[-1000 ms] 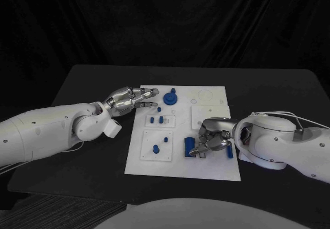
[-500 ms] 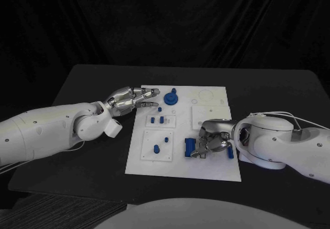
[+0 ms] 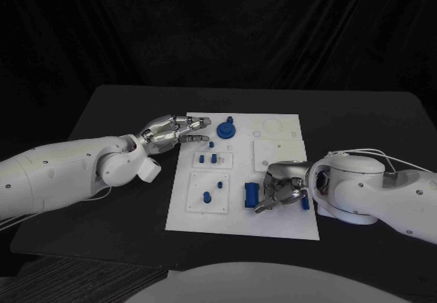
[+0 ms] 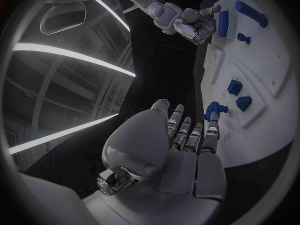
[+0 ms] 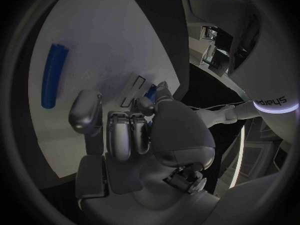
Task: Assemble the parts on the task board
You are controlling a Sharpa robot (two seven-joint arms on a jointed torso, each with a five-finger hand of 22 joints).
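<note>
The white task board [image 3: 273, 221] lies mid-table. My right hand [image 3: 282, 189] is over its near right part, fingers curled, fingertips beside a blue rectangular block [image 3: 251, 194]; nothing shows inside the hand [image 5: 137, 135]. A blue rod [image 3: 304, 201] lies beside that hand, and it is plain on the board [image 5: 51, 75]. My left hand [image 3: 173, 131] hovers at the board's far left corner, fingers stretched out and holding nothing [image 4: 181, 150]. A round blue part with a peg [image 3: 225, 130] stands just beyond its fingertips. Small blue pieces [image 3: 208, 158] stand in a raised plate.
Two more blue pieces [image 3: 206, 197] stand in the near left plate. The board's far right area [image 3: 273, 129] carries pale outlines and a square plate. Black table [image 3: 119, 214] runs all round the board, with its front edge near me.
My right hand has slid a little toward the board's near edge, staying beside the blue block. The left hand has not moved.
</note>
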